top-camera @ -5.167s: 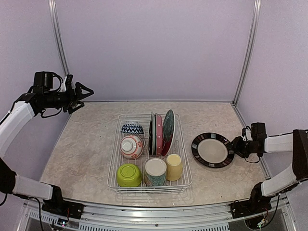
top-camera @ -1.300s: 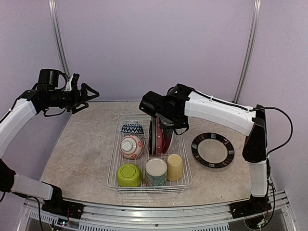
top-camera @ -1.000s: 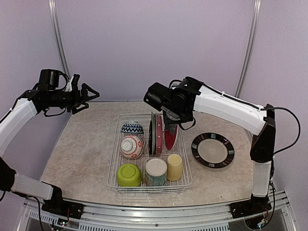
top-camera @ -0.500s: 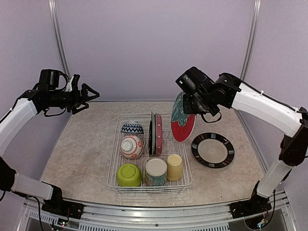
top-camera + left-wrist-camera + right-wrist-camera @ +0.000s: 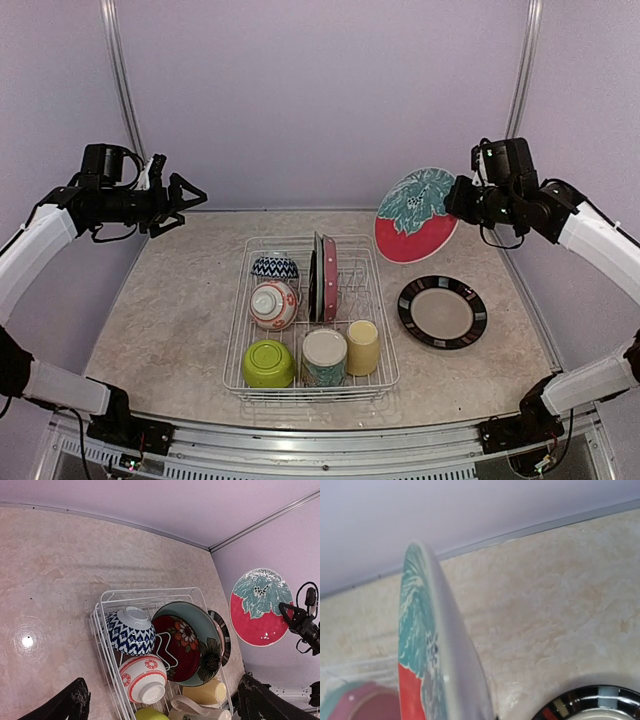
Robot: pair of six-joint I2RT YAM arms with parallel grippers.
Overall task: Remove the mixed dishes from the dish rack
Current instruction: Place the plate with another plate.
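My right gripper (image 5: 457,199) is shut on the rim of a red plate with a teal leaf pattern (image 5: 417,215), held tilted in the air above the back right of the table. The right wrist view shows that plate edge-on (image 5: 440,670). The white wire dish rack (image 5: 232,345) holds a blue zigzag bowl (image 5: 274,267), a red-white bowl (image 5: 273,304), a lime green bowl (image 5: 268,362), a mug (image 5: 323,356), a yellow cup (image 5: 361,346) and upright plates (image 5: 323,277). My left gripper (image 5: 185,195) is open and empty, high at the back left.
A dark-rimmed plate (image 5: 442,311) lies flat on the table right of the rack, below the held plate; it also shows in the right wrist view (image 5: 590,705). Purple walls close the back and sides.
My right arm has lifted the red and teal plate out of the rack and carried it up and to the right. The left arm has not moved.
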